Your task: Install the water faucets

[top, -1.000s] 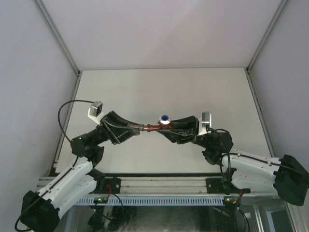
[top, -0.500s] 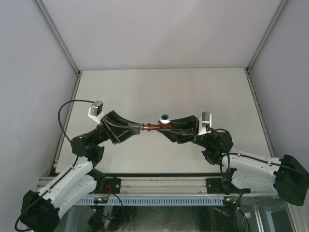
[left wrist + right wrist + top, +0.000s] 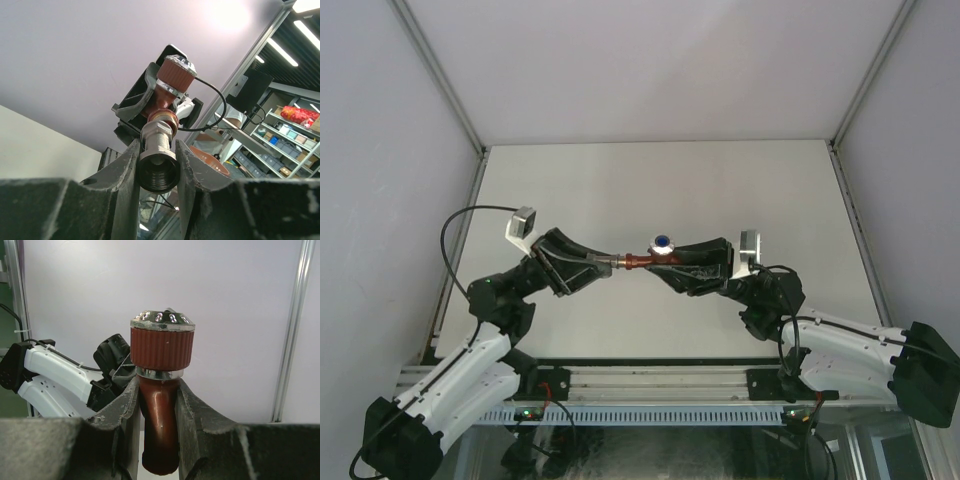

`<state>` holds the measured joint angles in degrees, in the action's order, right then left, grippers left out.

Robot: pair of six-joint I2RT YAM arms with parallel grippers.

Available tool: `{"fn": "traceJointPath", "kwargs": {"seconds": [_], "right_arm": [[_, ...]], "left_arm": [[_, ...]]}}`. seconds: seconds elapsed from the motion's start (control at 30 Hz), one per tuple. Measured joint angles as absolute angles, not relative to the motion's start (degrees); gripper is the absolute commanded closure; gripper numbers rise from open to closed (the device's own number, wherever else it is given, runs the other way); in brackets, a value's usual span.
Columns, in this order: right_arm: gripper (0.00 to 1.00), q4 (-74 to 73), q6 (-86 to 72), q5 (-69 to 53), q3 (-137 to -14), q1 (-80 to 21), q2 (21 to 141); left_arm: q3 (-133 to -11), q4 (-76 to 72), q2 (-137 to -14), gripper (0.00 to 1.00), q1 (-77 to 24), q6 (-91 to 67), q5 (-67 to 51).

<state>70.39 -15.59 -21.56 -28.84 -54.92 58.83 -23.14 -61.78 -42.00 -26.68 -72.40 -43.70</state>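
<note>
Fingers (image 3: 125,175) of left gripper (image 3: 607,263) pinched on grey fitting (image 3: 159,160); right gripper (image 3: 668,262) clamped on red-brown tap body (image 3: 160,425). Both parts held mid-air, mated end to end. Step judged: screwing together. Next: coaxial twist needed, alignment kept.

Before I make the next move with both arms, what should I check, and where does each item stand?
1. Hold of the left gripper on the silver fitting: ok, a finger presses each side.
2. Hold of the right gripper on the red-brown tap body: ok, clamped just below the knob.
3. Fitting and tap body in line: ok, they sit end to end in the left wrist view.
4. Thread fully seated: cannot tell, the joint is visible but not how deep the thread sits.
5. Grippers apart from each other: ok, in the top view only the faucet parts bridge them.
</note>
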Motion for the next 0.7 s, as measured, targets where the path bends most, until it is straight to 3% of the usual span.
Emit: {"fn": "traceJointPath", "kwargs": {"seconds": [0.7], "right_arm": [[1.00,70.1,-15.6,-22.2,-30.0,-54.9,59.8]], "left_arm": [[-23.5,-62.4,-41.5,1.00,-26.8,-72.9,-43.2]]}}
